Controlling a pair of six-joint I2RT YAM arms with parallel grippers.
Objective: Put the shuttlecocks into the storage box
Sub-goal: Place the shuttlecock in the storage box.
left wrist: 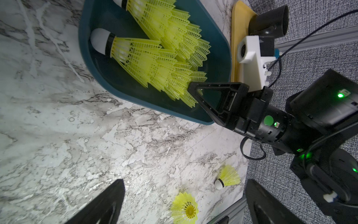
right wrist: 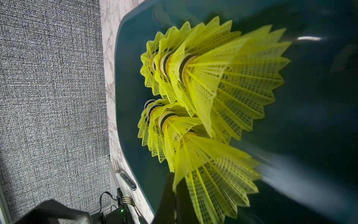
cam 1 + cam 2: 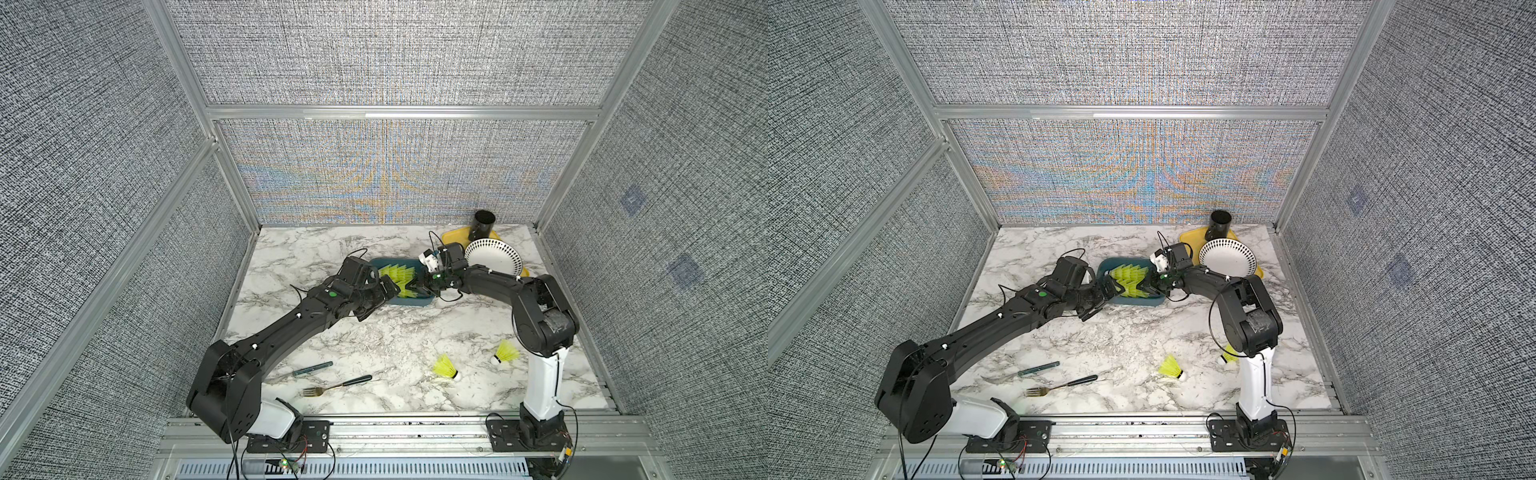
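Right wrist view settles the grip: the right gripper (image 2: 174,186) is closed, and the skirt wall of the end shuttlecock (image 2: 209,170) appears pinched between its fingers, one inside the cone and one outside. That shuttlecock lies inside the box (image 2: 129,126), at the tail of one of two nested rows of shuttlecocks (image 1: 155,64) on the box floor. Its long axis runs along the row. Its tip points away from the right jaws and is tucked into the skirt ahead (so the jaws sit at the flared end, at the end of the box nearest the right arm). I judge it seated, needing only a release and a straight pull back along that axis. A sideways exit could drag the row askew.

The left gripper (image 1: 185,180) hangs wide apart and empty just outside the opposite end of the box, over the table (image 3: 374,332).

Two more lie on their sides well apart from the box, toward the right arm's base: the nearer shuttlecock (image 3: 446,368), skirt toward the box, and the farther shuttlecock (image 3: 505,353). The right arm is plainly closer to both.
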